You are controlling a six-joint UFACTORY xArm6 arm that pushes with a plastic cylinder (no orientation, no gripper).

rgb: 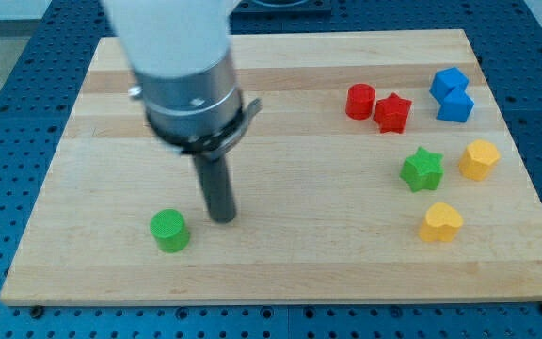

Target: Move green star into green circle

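Observation:
The green star (422, 169) lies at the view's right on the wooden board (280, 273). The green circle (169, 230), a short cylinder, stands at the lower left. My tip (222, 217) rests on the board just right of the green circle, a small gap apart, and far left of the green star.
A red cylinder (360, 101) and a red star (392, 113) touch at the upper right. A blue block (452, 94) lies further right. A yellow hexagon (479, 160) sits right of the green star, and a yellow heart (440, 223) below it.

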